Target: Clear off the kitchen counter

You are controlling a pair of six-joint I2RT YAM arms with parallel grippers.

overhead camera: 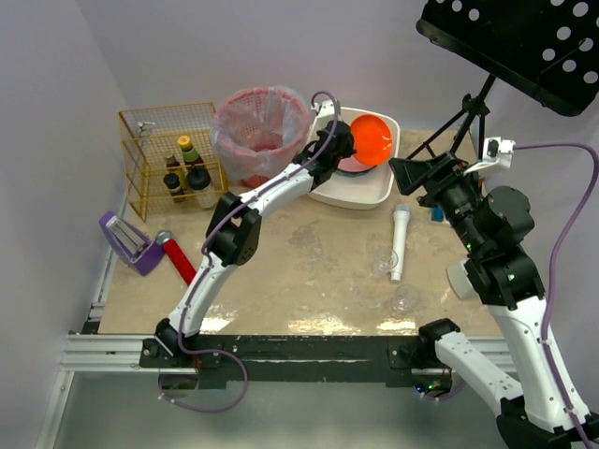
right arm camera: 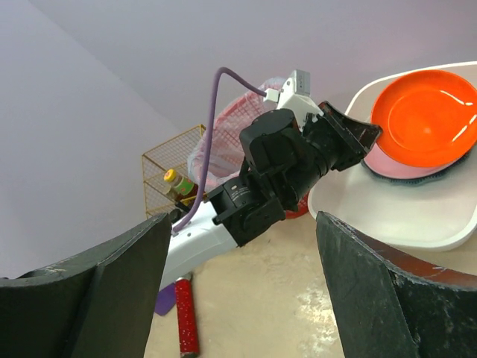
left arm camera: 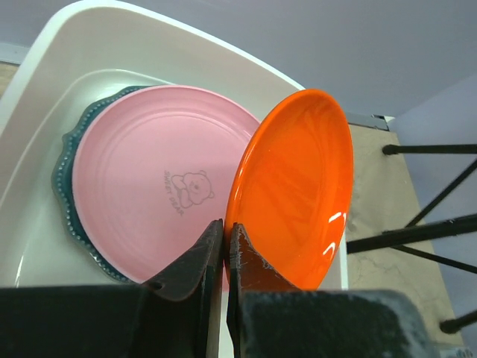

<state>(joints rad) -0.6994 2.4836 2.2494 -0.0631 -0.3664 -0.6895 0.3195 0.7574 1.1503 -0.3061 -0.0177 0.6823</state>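
The beige kitchen counter (overhead camera: 299,271) holds a white tub (overhead camera: 360,195) at the back. My left gripper (overhead camera: 348,145) is shut on the rim of an orange plate (overhead camera: 372,137), holding it tilted over the tub. In the left wrist view the gripper (left arm camera: 225,231) pinches the orange plate (left arm camera: 298,186) above a pink plate (left arm camera: 149,179) that lies on a teal plate (left arm camera: 63,186) in the tub (left arm camera: 45,67). My right gripper (overhead camera: 412,176) is open and empty, raised over the counter's right side; in its own view (right arm camera: 240,220) it faces the left arm and the orange plate (right arm camera: 425,115).
On the counter lie a white microphone (overhead camera: 400,241), two clear glasses (overhead camera: 384,260) (overhead camera: 405,297), a red cylinder (overhead camera: 180,260) and a purple tool (overhead camera: 126,241). A wire basket with bottles (overhead camera: 168,159) and a pink-lined bin (overhead camera: 262,131) stand at the back left. A black stand (overhead camera: 468,122) is at the back right.
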